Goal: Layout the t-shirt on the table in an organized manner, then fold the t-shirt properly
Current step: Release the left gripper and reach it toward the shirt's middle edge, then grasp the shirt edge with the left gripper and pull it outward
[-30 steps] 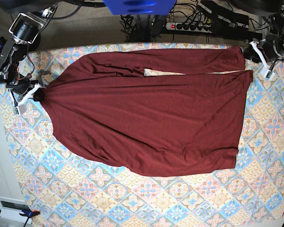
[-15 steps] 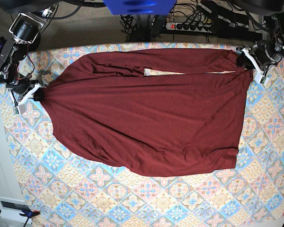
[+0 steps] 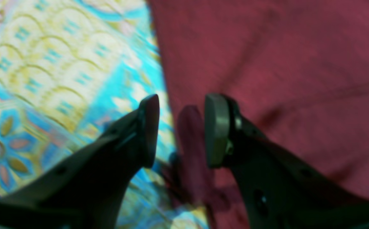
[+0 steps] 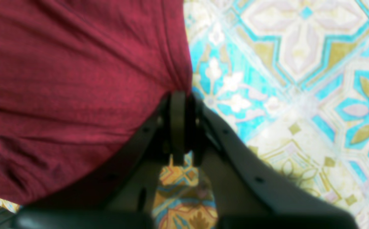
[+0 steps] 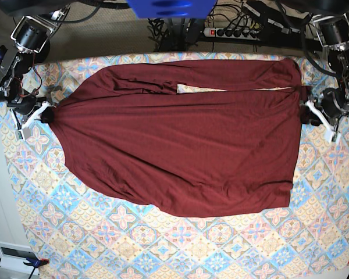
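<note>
The right gripper (image 4: pixel 178 127) pinches the maroon t-shirt (image 5: pixel 180 145) at 9 o'clock, hem hidden between the jaws; the left gripper (image 3: pixel 181 130), blurred, gapes at 3 o'clock.

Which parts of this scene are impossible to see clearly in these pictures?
- Base view: the second sleeve of the t-shirt cannot be made out; only one lies along the far edge.
- Base view: the table is cut off at the bottom and right edges.
- Left wrist view: blur hides whether the left gripper touches the fabric.
- Right wrist view: the right gripper fingers cover the pinched hem.
</note>
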### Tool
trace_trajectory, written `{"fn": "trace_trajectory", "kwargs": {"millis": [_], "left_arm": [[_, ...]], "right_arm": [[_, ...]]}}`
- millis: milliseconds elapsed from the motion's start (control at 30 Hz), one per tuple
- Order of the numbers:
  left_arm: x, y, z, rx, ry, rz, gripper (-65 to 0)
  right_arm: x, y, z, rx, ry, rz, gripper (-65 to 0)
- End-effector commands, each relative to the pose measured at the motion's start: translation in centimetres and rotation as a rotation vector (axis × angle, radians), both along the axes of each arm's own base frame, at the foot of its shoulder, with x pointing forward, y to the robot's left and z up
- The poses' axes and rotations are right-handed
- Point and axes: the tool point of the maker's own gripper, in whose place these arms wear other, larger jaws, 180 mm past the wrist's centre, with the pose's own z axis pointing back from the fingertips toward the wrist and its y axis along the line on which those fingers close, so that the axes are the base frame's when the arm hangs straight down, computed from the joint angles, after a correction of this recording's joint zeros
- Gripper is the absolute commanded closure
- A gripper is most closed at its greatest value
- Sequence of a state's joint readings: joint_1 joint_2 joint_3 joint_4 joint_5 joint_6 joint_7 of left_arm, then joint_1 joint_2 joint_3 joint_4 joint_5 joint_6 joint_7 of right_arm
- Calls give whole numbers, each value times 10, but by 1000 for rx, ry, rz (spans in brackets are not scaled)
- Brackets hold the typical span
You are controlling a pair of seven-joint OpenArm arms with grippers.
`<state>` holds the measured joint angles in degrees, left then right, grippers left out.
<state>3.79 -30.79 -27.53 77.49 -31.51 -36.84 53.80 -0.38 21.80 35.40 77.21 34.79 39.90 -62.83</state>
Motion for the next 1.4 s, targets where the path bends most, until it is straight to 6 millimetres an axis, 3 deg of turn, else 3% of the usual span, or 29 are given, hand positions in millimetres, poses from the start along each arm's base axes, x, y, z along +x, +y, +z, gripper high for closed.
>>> {"fn": "trace_trajectory", "kwargs": {"millis": [0, 133, 233, 367, 467, 567, 900, 1133, 1267, 1367], "left_arm": [[15, 4, 10, 2, -46, 10, -231], [24, 1, -4, 25, -13, 29, -232], [37, -29, -20, 17, 5, -28, -231], [40, -62, -50, 18, 51, -112, -229], [47, -69, -58, 2, 54, -114, -154], [66, -77, -49, -22, -11, -96, 0], [137, -46, 12, 3, -252, 135, -1], [163, -31, 43, 15, -369, 231, -2], [165, -24, 36, -2, -332, 266, -2], [154, -23, 26, -4, -239, 256, -3]], "right_arm": [[11, -10, 18, -23, -57, -2, 0], [11, -10, 18, -23, -57, -2, 0], [12, -10, 19, -23, -58, -2, 0], [13, -10, 19, -23, -62, -2, 0], [14, -10, 20, -23, -63, -2, 0], [14, -10, 20, -23, -65, -2, 0], [14, -10, 20, -23, -65, -2, 0], [14, -10, 20, -23, -65, -2, 0], [14, -10, 20, -23, -65, -2, 0], [14, -10, 20, -23, -65, -2, 0]]}}
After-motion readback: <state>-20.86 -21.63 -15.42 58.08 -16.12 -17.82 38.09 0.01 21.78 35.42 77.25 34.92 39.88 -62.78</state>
